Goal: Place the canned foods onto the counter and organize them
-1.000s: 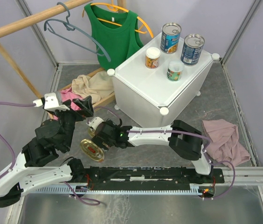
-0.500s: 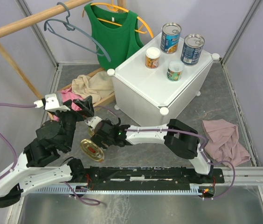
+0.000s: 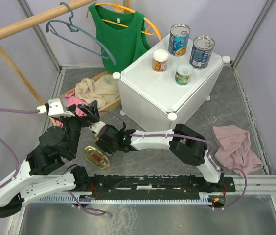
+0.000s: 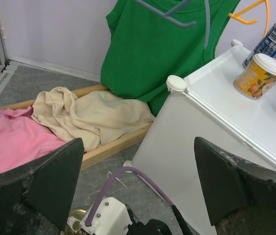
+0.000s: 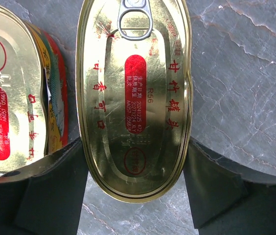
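The white counter [image 3: 148, 88] carries two tall blue-labelled cans [image 3: 179, 39] [image 3: 202, 51] and two small white-lidded cans [image 3: 160, 60] [image 3: 183, 74]. Two flat oval gold tins lie on the grey floor to the counter's front left. In the right wrist view, one tin [image 5: 134, 98] lies flat between my right gripper's [image 5: 136, 142] fingers [image 5: 59, 186], which have closed on both sides of it. The other tin [image 5: 11, 93] is just to its left, and it also shows in the top view [image 3: 96, 157]. My left gripper [image 3: 90, 111] is open and empty, raised above the floor and facing the counter [image 4: 211, 132].
A wooden tray [image 3: 109, 105] of pink and beige clothes lies left of the counter. A green top [image 3: 118, 34] and a grey hanger [image 3: 79, 32] hang from a wooden rail behind. A mauve cloth [image 3: 233, 147] lies on the floor at the right.
My right gripper has moved a little to the left over the oval tin. The left arm has shifted only slightly.
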Tool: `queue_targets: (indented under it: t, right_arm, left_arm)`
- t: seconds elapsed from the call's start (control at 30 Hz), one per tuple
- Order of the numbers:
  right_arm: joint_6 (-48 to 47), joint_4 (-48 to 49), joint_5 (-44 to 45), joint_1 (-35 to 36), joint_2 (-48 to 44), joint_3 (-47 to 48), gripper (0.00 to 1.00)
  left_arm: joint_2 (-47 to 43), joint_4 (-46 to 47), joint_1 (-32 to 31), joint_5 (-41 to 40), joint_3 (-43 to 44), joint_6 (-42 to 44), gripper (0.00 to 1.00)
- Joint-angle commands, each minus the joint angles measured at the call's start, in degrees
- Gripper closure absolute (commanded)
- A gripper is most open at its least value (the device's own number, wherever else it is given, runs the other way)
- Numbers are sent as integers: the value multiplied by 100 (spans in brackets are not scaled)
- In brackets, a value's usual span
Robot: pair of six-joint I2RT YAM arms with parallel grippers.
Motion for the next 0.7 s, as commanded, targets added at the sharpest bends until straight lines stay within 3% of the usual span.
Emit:
queue_targets:
  t: [0.0,0.4,0.67]
  right_arm:
    - [10,274,-69,-73,-23,100,28]
    - [191,244,-23,-73,-285,-46,68]
    - [277,230,142,-61,-569,-190,74]
  left_arm:
    - [-53,278,-3,-46,-40,141,1]
    - [-156,89,-9,-83,-76,-36,1]
    - [-284,-37,-3,-129,-95,-165,1]
